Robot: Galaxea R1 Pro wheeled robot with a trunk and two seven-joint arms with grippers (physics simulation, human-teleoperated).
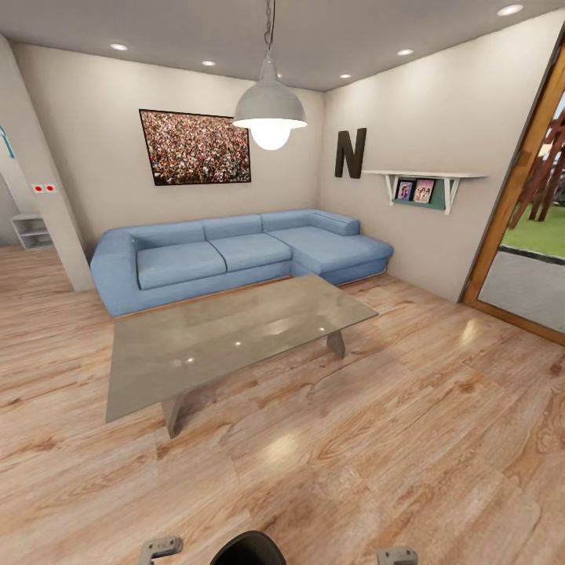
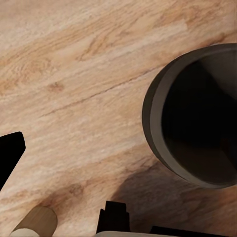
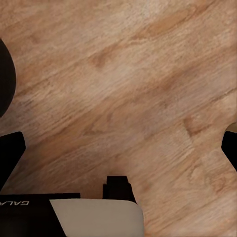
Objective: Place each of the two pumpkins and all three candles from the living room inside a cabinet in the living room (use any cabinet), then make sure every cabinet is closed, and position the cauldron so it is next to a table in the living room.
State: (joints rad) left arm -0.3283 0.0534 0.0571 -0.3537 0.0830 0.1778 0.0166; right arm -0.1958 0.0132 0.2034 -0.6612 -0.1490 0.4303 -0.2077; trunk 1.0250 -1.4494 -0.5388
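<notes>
Glass and pale wood: a glass-topped coffee table (image 1: 235,337) stands mid-room in the head view, its tabletop bare, with a blue corner sofa (image 1: 235,255) just behind it and plank floor (image 1: 408,439) all round. Right at the robot's feet sits a dark round vessel, which I take for the cauldron (image 2: 197,116); its wide black mouth sits in the left wrist view, standing on the floor well short of the table. It looks thick-walled, rigid and probably weighty, so the rim is the likely place to pinch, or else a push along the boards. The left fingers (image 2: 10,153) show one dark tip at the frame's side, the right fingers (image 3: 11,150) one at each side, and I cannot tell how wide the left pair stands.
</notes>
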